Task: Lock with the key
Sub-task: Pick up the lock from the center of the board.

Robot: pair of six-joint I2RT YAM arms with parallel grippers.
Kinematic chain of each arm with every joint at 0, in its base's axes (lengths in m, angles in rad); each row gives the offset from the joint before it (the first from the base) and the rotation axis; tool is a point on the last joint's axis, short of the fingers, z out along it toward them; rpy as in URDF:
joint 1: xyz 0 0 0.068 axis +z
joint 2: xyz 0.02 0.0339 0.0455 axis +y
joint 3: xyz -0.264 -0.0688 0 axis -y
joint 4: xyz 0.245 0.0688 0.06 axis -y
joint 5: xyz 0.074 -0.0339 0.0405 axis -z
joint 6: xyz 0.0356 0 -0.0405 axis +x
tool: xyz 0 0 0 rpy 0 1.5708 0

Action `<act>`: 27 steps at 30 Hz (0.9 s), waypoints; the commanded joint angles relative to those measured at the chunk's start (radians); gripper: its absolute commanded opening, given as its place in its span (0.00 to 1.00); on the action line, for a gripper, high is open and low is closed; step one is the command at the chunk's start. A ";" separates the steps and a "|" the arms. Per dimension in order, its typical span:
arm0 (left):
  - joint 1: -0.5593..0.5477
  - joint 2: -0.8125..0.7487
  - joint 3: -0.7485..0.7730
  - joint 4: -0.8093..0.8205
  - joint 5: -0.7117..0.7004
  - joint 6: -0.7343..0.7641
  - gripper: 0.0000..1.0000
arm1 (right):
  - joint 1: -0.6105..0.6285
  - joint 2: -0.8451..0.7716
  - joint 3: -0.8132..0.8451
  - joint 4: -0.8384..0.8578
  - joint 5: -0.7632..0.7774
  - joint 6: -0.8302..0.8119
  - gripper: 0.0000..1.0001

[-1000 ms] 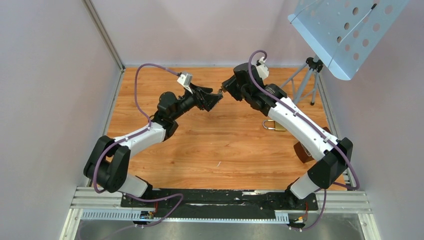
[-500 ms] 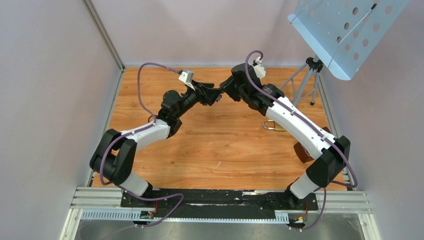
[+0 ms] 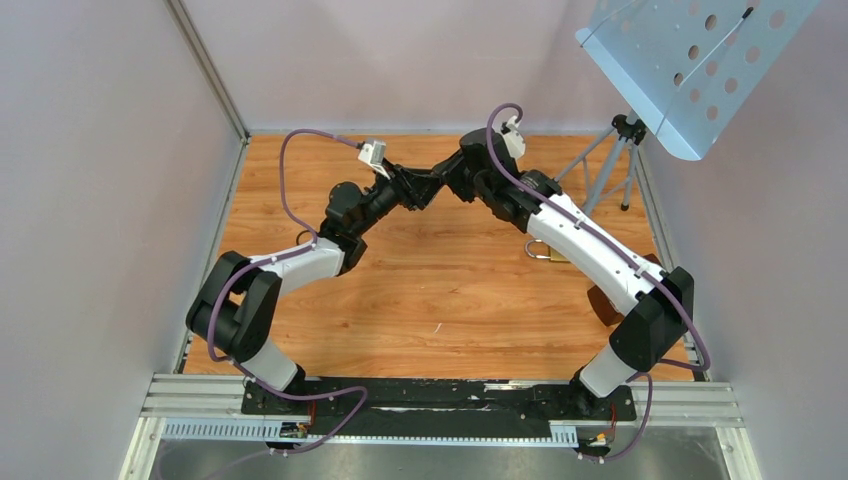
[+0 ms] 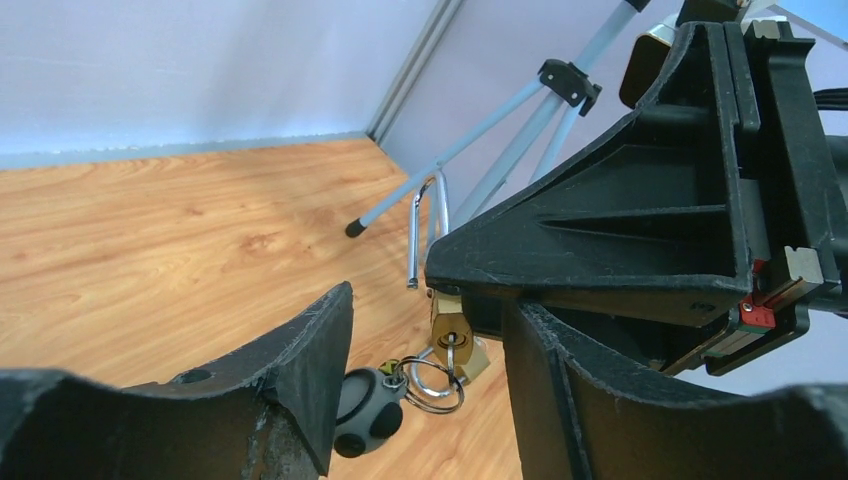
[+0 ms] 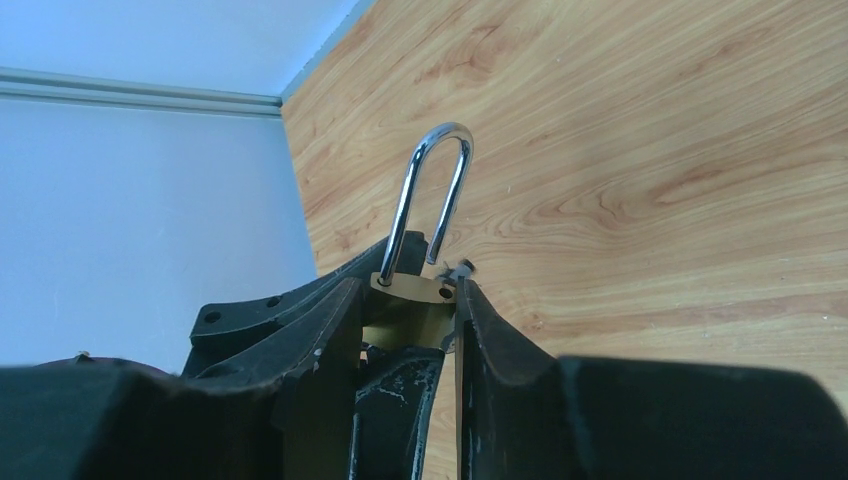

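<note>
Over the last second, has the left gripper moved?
Yes: the left gripper has edged toward the table's far edge, closing on the right gripper, which holds the padlock.

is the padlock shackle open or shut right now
Open: the shackle has one leg seated in the padlock body, while the other leg's tip hangs free above its hole. The right gripper clamps the body.

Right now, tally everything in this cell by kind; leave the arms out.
Padlocks: 2, the held padlock and the loose padlock
Key ring with black fob: 1
Music stand: 1
Brown object, partly hidden: 1
Total: 5
</note>
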 commanded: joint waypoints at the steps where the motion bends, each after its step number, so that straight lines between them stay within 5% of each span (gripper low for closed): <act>1: -0.003 0.000 0.005 0.084 0.005 -0.046 0.64 | 0.008 -0.035 -0.010 0.075 -0.024 0.036 0.03; 10: -0.002 -0.003 0.000 0.126 0.032 -0.089 0.39 | 0.008 -0.043 -0.036 0.085 -0.021 0.063 0.03; 16: -0.003 -0.007 -0.013 0.132 0.056 -0.091 0.00 | 0.007 -0.045 -0.044 0.089 -0.013 0.068 0.09; 19: -0.003 -0.021 -0.019 0.111 0.054 -0.075 0.00 | 0.005 -0.046 -0.058 0.089 -0.010 0.081 0.23; 24: -0.001 -0.055 -0.013 0.057 0.059 -0.037 0.00 | -0.002 -0.067 -0.097 0.088 -0.005 0.077 0.67; 27: 0.017 -0.078 -0.004 -0.015 0.073 -0.026 0.00 | -0.016 -0.100 -0.125 0.089 -0.014 0.014 0.79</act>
